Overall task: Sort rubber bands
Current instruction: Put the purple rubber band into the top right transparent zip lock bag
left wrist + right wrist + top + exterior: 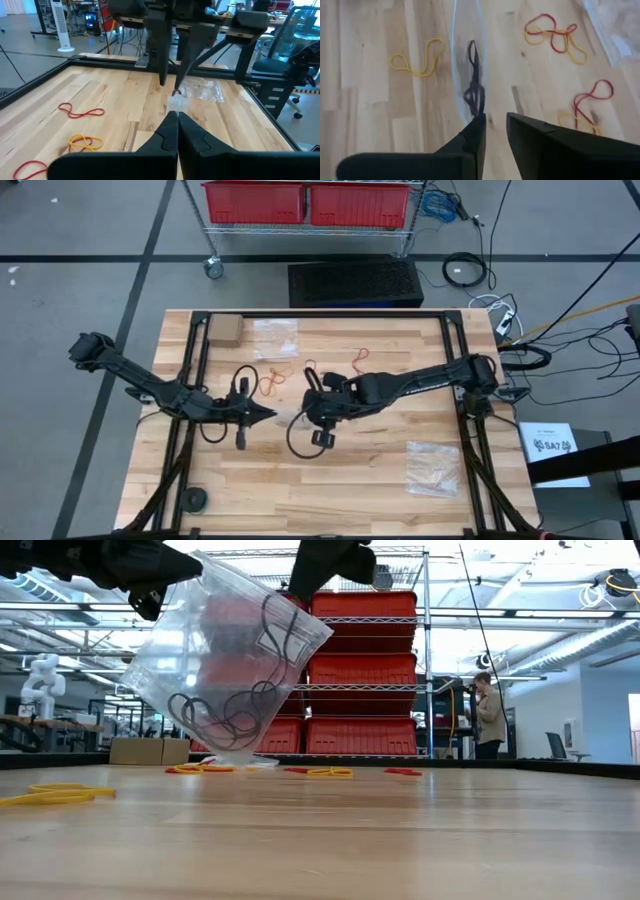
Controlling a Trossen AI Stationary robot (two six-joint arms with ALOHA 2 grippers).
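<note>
Several black bands (235,715) sit inside the clear bag (215,660) pinched by my left hand (177,116), fingers pressed together; my right hand (495,122) is slightly spread; red and yellow bands (555,35) remain on the bench (380,480).

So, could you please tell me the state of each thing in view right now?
Left end effector: shut on clear bag, held up.
Right end effector: open, empty, beside the bag.
Black rubber bands: inside the bag.
Yellow and red rubber bands: loose on the table.
Second bag: lying flat.
</note>
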